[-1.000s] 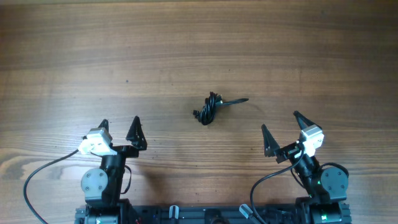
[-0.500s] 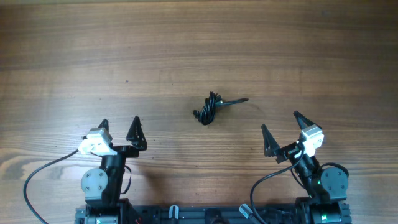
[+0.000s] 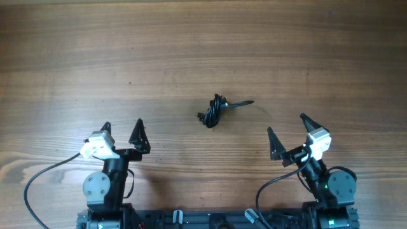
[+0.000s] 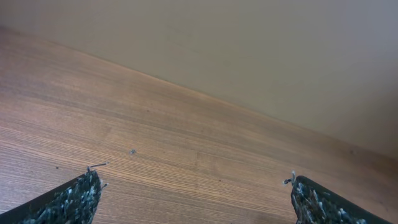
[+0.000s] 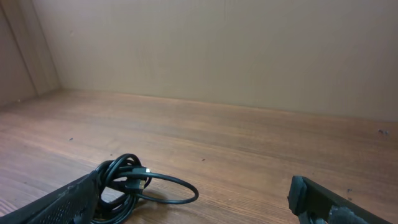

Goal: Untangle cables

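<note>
Matt, fine-grained wood table (image 3: pixel 191 38); smooth, faintly glossy black plastic-sheathed cables (image 3: pixel 214 112) (left end effector (image 4: pixel 194 182) rough, speckled black)

A wooden table (image 3: pixel 203 51) with lengthwise grain fills the overhead view. Behind its far edge stands a plain beige wall (image 5: pixel 217 50). The light is soft and even.

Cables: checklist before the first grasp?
1. Cables in one knotted bundle on the table, apart from both grippers: ok.
2. Left gripper open, empty: ok.
3. Right gripper open, empty: ok.
4. Bundle in right wrist view: ok.
5. Bundle in left wrist view: not ok, not in frame.
6. How the strands cross inside the knot: cannot tell.
</note>
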Controlling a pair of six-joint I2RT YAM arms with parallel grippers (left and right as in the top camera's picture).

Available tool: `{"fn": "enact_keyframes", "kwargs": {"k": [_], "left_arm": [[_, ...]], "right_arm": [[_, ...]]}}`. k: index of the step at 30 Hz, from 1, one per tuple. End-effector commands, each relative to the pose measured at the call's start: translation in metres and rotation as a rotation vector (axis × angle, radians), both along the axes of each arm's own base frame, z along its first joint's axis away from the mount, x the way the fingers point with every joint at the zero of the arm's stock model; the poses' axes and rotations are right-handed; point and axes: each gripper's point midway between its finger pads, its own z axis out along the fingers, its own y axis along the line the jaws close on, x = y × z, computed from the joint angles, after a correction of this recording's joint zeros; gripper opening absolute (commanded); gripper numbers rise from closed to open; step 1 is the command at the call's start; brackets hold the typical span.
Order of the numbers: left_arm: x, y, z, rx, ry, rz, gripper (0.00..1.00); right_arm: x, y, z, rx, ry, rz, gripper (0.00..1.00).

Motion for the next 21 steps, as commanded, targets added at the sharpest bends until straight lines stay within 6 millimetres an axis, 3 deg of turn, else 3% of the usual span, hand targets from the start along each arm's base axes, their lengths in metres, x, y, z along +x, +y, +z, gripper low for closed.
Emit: {"fn": "enact_keyframes", "kwargs": {"k": [1, 21], "left_arm": [[-0.0001, 0.0008, -0.0022, 0.021, -0.001, 0.006, 1.00], [0.0001, 0.0008, -0.0029, 0.021, 0.003, 0.006, 1.00]], "right_arm": [[0.0007, -0.0034, 0.0039, -0.006, -0.021, -0.021, 1.00], [0.0002, -0.0026, 0.0079, 0.000, -0.036, -0.016, 0.99]]}}
